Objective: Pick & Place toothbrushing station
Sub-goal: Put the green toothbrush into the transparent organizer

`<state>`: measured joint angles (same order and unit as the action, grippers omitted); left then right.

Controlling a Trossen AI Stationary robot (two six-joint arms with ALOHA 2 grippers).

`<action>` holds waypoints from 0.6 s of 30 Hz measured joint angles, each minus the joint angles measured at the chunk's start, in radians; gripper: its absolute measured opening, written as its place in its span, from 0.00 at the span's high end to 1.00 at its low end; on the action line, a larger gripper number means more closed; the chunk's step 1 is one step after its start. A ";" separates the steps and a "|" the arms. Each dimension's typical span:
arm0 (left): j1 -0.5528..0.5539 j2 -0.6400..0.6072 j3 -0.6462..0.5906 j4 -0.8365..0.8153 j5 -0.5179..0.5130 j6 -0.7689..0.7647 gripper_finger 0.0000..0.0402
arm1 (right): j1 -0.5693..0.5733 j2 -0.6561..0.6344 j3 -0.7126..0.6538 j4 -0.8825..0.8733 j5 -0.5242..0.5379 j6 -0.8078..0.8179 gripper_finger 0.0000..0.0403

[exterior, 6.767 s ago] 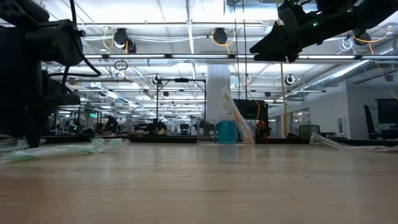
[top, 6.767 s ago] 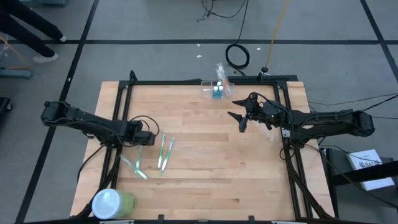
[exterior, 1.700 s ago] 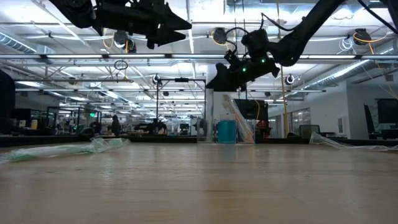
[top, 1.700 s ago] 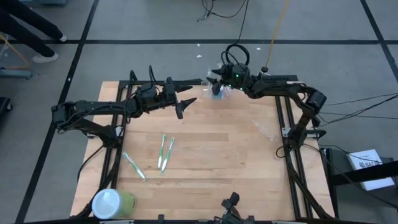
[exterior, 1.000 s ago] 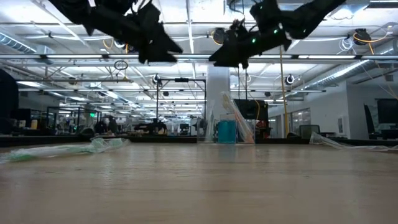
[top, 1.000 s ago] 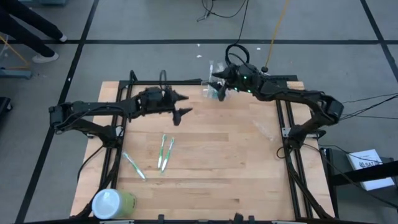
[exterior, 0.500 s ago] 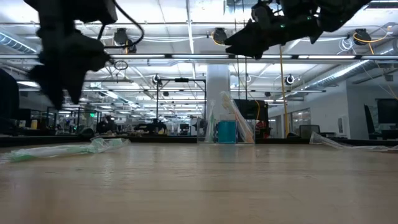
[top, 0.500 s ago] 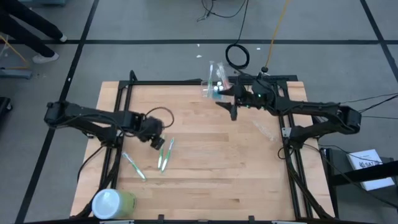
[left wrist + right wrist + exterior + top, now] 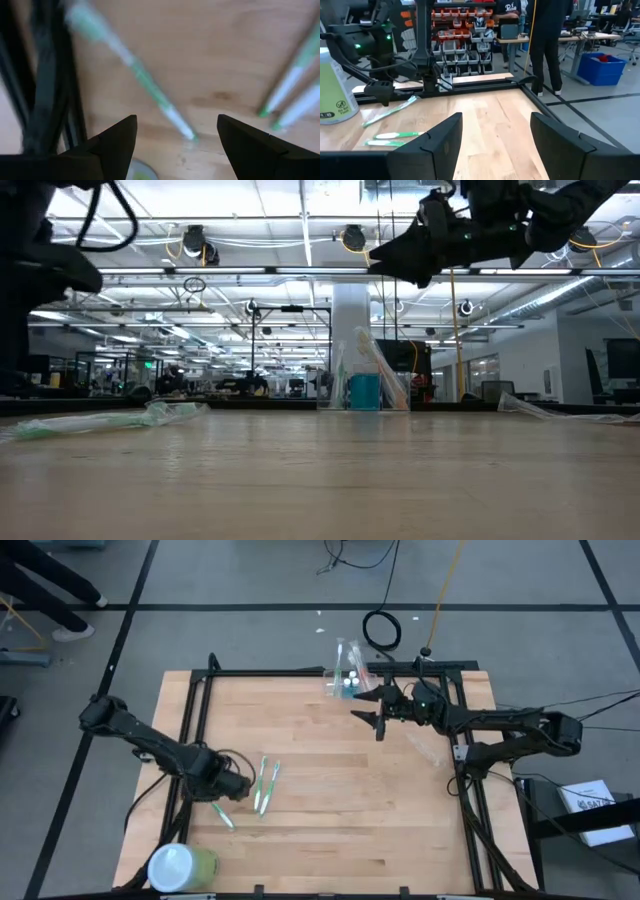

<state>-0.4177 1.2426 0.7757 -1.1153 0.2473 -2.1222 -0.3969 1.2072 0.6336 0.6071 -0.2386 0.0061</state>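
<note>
Station: the toothbrushing station (image 9: 346,681) stands at the desk's (image 9: 330,802) 12 o'clock edge.
Nearer arm: right pincer (image 9: 372,716), spread, empty; station just beyond it toward 11 o'clock.
Left pincer (image 9: 238,788): spread, empty, low over a toothbrush (image 9: 214,810) near 8 o'clock.

The right pincer (image 9: 492,145) is seen with its two dark fingers (image 9: 427,145) spread apart and nothing between them. Ahead of it the wooden worktop (image 9: 485,120) stretches away. Well ahead and to one side, three toothbrushes (image 9: 390,134) are laid flat near a green cylinder (image 9: 335,90). Beyond them the left arm (image 9: 375,47) is seen low over the worktop. A person's legs (image 9: 547,45) are seen past the far edge.
</note>
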 joint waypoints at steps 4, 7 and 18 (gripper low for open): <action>-0.074 0.035 0.000 -0.008 0.041 -0.207 0.29 | 0.000 -0.006 -0.024 0.036 -0.001 -0.007 0.44; -0.114 0.059 0.000 -0.006 0.039 -0.305 0.29 | 0.003 -0.018 -0.050 0.081 -0.014 -0.011 0.45; -0.112 0.150 0.000 0.083 -0.020 -0.306 0.29 | 0.009 -0.081 -0.101 0.122 -0.132 -0.022 0.46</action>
<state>-0.5293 1.3931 0.7757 -1.0319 0.2272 -2.4286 -0.3878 1.1259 0.5325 0.7293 -0.3710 -0.0154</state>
